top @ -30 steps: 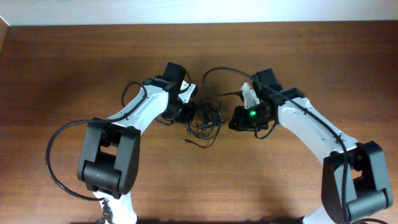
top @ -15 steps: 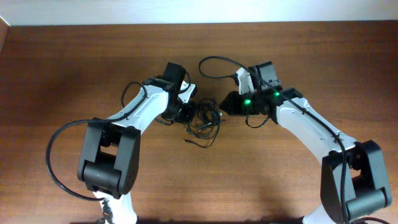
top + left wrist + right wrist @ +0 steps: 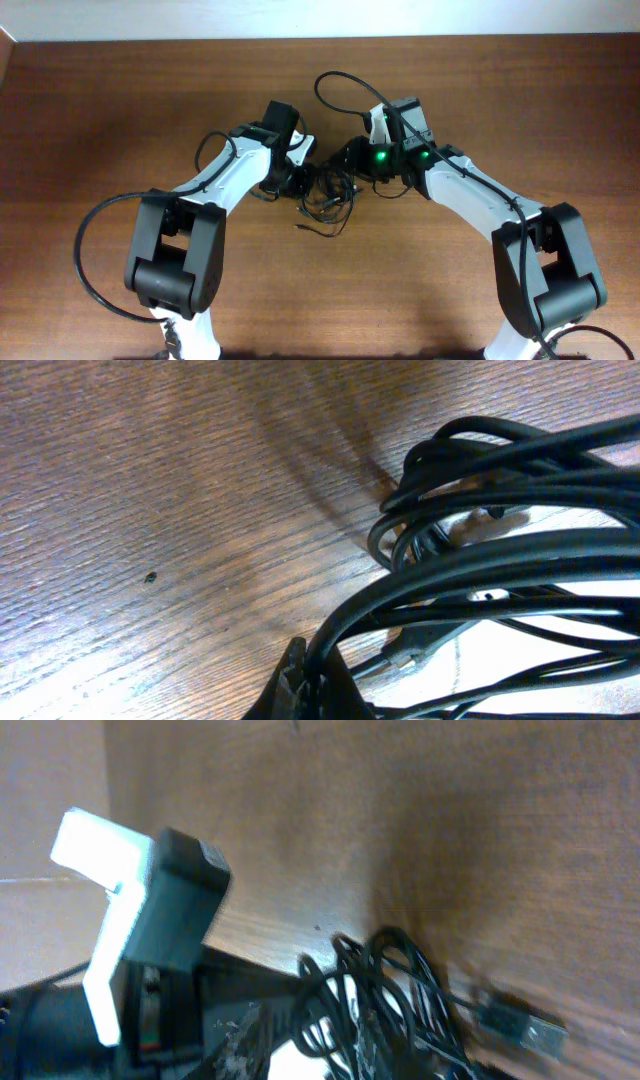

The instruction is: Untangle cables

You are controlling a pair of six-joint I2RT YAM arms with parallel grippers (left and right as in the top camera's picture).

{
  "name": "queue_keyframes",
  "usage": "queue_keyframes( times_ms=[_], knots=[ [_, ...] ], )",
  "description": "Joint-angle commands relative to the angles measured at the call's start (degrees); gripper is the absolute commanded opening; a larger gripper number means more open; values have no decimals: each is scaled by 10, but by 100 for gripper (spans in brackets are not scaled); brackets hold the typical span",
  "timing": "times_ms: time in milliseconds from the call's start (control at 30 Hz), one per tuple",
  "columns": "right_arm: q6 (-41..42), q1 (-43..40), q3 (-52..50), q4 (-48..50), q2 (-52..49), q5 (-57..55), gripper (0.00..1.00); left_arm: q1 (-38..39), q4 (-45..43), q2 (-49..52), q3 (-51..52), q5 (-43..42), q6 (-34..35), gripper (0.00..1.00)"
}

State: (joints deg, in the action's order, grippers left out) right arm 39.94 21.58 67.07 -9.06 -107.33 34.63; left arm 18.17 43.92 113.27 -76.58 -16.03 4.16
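**Two arms meeting over the tangle at mid-worktop**

The cables (image 3: 328,197) lie as one loose knot of thin black cords near the middle of the worktop (image 3: 100,120), between the two wrists. The left gripper (image 3: 297,180) sits at the knot's left edge. Its jaws are pressed together, and in the left wrist view several cords converge on their tip, so they appear to be pinching a strand. That grip reads as an anchor: one side of the knot is fixed so that a pull from the other side can open loops rather than drag the whole bundle.

Some cords in the left wrist view cast shadows on the wood, which suggests that part of the bundle is lifted clear of the surface.

The right gripper (image 3: 352,160) is at the knot's upper right edge, close to the left one. Its jaws are slightly spread, not pinching.

The right wrist view shows a silvery plug (image 3: 535,1033) at the tangle's fringe, a free end that would be a sensible place to start drawing a cord out. No cord is yet separated from the rest.
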Motion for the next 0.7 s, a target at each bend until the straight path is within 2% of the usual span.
queue_keyframes(
  times_ms=[0, 33, 67, 133, 233, 300, 467, 533, 600, 633, 667],
  knots=[
    [10, 2, 3, 10, -22, -9, 25, -5, 2, 4, 7, 6, 4, 0],
    [10, 2, 3, 12, -27, -9, 17, -5, 2, 4, 7, 6, 4, 0],
    [8, 1, 3, 12, -27, -8, 5, -5, 2, 4, 7, 6, 4, 0],
    [-22, 0, 4, 20, -8, 14, 4, -5, 2, 4, 7, 6, 3, 0],
    [-73, 1, 4, -4, 68, 29, 4, -5, 2, 4, 7, 6, 3, 0],
    [-100, 0, 5, -16, 118, 76, 4, -5, 2, 4, 7, 6, 4, 0],
    [-101, -1, 4, -25, 165, 136, 4, -5, 2, 4, 7, 6, 4, 0],
    [-75, -14, 4, -46, 165, 188, 4, -5, 2, 4, 7, 6, 4, 0],
    [-99, -25, 4, -119, 164, 130, 4, -5, 2, 4, 7, 6, 4, 0],
    [-100, -25, 4, -188, 158, 22, 4, -5, -2, 4, 7, 0, 4, 0],
    [-102, -24, 4, -217, 151, -21, 4, -5, -5, 4, 7, -8, 4, 0]
  ],
)
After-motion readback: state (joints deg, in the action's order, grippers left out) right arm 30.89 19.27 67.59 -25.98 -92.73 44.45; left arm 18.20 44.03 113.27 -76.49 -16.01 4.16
